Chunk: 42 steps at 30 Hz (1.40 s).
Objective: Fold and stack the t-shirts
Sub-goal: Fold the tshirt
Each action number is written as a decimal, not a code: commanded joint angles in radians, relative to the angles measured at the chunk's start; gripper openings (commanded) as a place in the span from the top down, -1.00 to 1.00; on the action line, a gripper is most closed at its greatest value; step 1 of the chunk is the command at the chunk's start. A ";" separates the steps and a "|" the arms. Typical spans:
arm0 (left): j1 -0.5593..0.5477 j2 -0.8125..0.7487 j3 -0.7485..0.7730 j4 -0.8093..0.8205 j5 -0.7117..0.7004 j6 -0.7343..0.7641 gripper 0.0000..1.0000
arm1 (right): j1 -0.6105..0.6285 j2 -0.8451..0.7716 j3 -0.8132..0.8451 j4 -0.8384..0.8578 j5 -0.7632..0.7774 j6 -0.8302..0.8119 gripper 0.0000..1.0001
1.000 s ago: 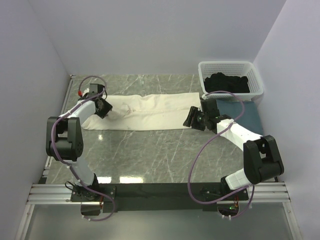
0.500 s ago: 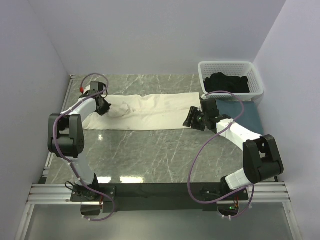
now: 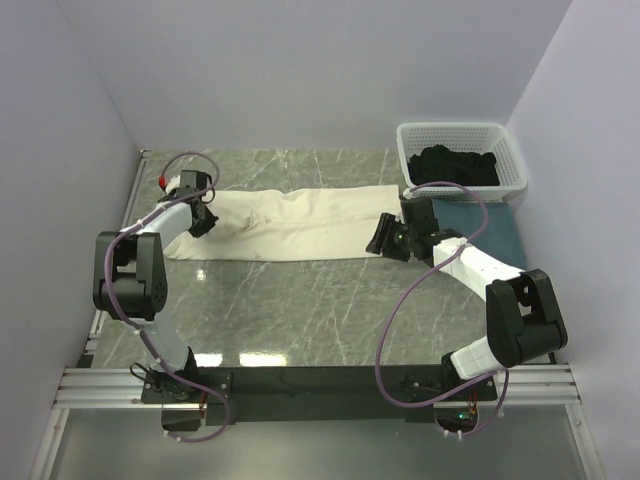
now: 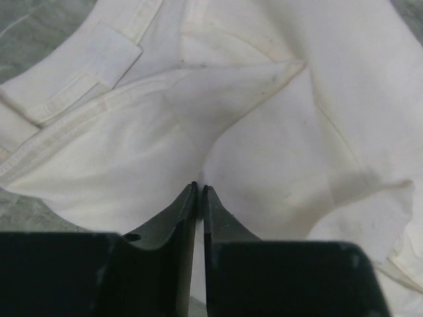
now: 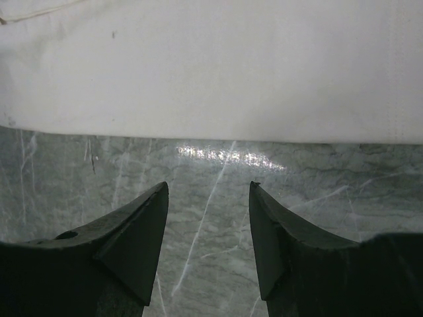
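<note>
**Left gripper (image 3: 204, 223) nips the white t-shirt (image 3: 300, 225)**

We see the shirt stretched in a long band across the marble table (image 3: 300, 310). At its left end, the left fingers (image 4: 182, 211) are pressed together on a pinch of cloth. The right gripper (image 5: 208, 186) hangs over bare marble with its fingers spread wide, just beside the shirt's edge. Behind it, dark clothes (image 3: 455, 165) fill the white basket (image 3: 458, 128).

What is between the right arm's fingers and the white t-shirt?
Just bare marble table. The right wrist view shows it: the right arm's open fingers sit short of the white t-shirt, with nothing lying in the gap.
</note>
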 commanded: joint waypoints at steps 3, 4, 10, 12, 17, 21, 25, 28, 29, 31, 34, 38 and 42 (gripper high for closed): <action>0.007 -0.017 -0.001 0.019 -0.081 0.022 0.51 | -0.006 -0.023 0.012 0.014 -0.003 -0.010 -0.18; 0.006 -0.029 0.005 0.019 -0.084 0.025 0.26 | -0.006 -0.027 0.009 0.014 0.000 -0.010 -0.18; -0.011 -0.127 0.013 0.077 -0.023 0.117 -0.67 | -0.006 -0.047 -0.008 0.009 0.011 -0.009 -0.18; -0.011 -0.132 0.022 0.115 0.071 0.162 -0.70 | -0.006 -0.049 -0.011 0.012 0.008 -0.006 -0.18; -0.013 -0.039 0.086 0.145 0.268 0.226 -0.58 | -0.004 -0.038 -0.009 0.017 -0.003 -0.001 -0.17; -0.019 0.072 0.194 0.123 0.362 0.284 -0.44 | -0.006 -0.033 -0.002 0.017 -0.012 0.001 -0.17; -0.031 0.176 0.267 0.091 0.402 0.324 -0.34 | -0.004 -0.037 0.000 0.009 -0.012 -0.002 -0.17; -0.040 0.216 0.295 0.094 0.408 0.340 -0.25 | -0.006 -0.046 -0.005 0.006 -0.005 -0.002 -0.16; -0.042 0.225 0.300 0.097 0.419 0.344 -0.23 | -0.006 -0.049 -0.008 0.005 -0.003 -0.001 -0.16; -0.045 0.256 0.318 0.092 0.422 0.346 -0.19 | -0.006 -0.052 -0.012 0.000 -0.002 -0.001 -0.16; -0.049 0.293 0.338 0.086 0.437 0.338 -0.10 | -0.005 -0.060 -0.017 -0.002 0.001 -0.001 -0.16; -0.065 0.308 0.332 0.096 0.449 0.334 0.06 | -0.006 -0.073 -0.025 -0.009 0.015 0.001 -0.16; -0.069 0.296 0.321 0.108 0.457 0.338 0.43 | -0.006 -0.083 -0.032 -0.012 0.015 0.002 -0.16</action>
